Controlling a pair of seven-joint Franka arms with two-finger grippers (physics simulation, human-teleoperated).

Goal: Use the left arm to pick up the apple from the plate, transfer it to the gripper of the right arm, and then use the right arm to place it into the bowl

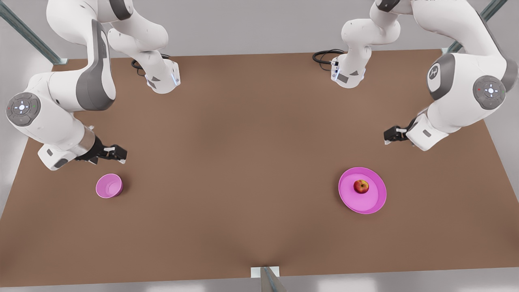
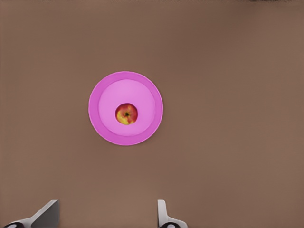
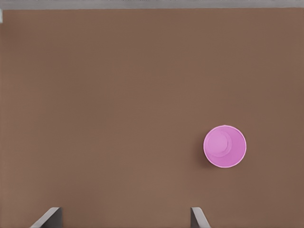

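A brown desk (image 1: 251, 170) spans the scene. Black cables (image 1: 324, 54) coil at its far edge, grey metal struts (image 1: 28, 36) stand at the back corners, and another strut (image 1: 269, 280) meets the near edge.

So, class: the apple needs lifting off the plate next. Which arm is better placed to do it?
The left. Its open left gripper hangs above the table near the plate holding the apple. The open right gripper waits by the bowl.

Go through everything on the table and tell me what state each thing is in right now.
Small red-and-yellow apple: resting on the plate, untouched.
Wide shallow pink plate: flat on the brown table, holding the apple.
Small deep pink bowl: upright, empty.
Left claw: open, above the table near the plate.
Right claw: open, near the bowl, waiting.
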